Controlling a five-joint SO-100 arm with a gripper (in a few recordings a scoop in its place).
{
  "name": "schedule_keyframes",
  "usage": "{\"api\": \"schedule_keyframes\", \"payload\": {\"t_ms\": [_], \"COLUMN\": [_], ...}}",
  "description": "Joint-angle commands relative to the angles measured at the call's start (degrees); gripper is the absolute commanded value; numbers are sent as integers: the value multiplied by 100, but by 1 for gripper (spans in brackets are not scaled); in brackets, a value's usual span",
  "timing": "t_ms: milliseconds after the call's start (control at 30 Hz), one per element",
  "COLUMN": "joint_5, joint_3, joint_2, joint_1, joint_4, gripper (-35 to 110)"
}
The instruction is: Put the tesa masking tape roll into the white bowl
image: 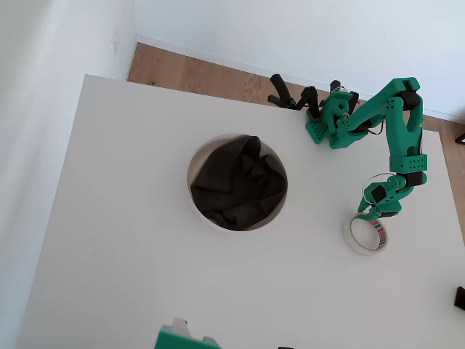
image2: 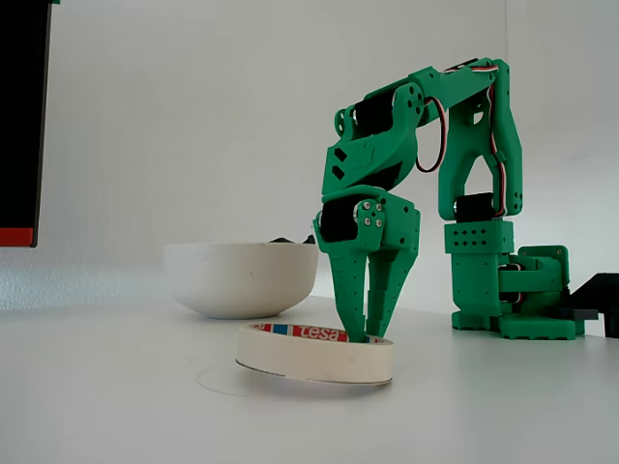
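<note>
The tesa masking tape roll (image: 349, 233) is a cream ring with a red-and-blue printed core, lying on the white table at the right. In the fixed view the tape roll (image2: 309, 358) sits slightly tilted, its left side a little off the table. My green gripper (image: 372, 213) points straight down onto the ring's far wall. In the fixed view the gripper (image2: 369, 333) has its fingers nearly together, pinching that wall. The white bowl (image: 189, 182) stands near the table's middle, left of the tape, with a dark cloth (image: 240, 185) inside. The fixed view shows the bowl (image2: 237, 280) behind the tape.
The arm's base (image: 334, 123) is mounted at the table's back edge on the right, with black clamps (image: 290, 94) beside it. Bare table lies between the tape and the bowl. The table's right edge runs close to the tape.
</note>
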Motion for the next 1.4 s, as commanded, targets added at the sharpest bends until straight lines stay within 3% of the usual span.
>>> {"api": "schedule_keyframes", "payload": {"t_ms": [0, 333, 500, 767, 900, 1100, 1367], "joint_5": [-53, -132, -369, -1143, -1187, -1230, -1529], "joint_3": [-290, -2417, -3516, -3656, -3656, -3612, -3270], "joint_2": [949, 2962, 3410, 3023, 2329, 861, -826], "joint_1": [272, 914, 2320, 5669, 6741, 7515, 7664], "joint_4": [308, 2663, 3234, 2443, 1960, 1564, 686], "gripper": [-8, -8, -8, -8, -8, -8, -8]}}
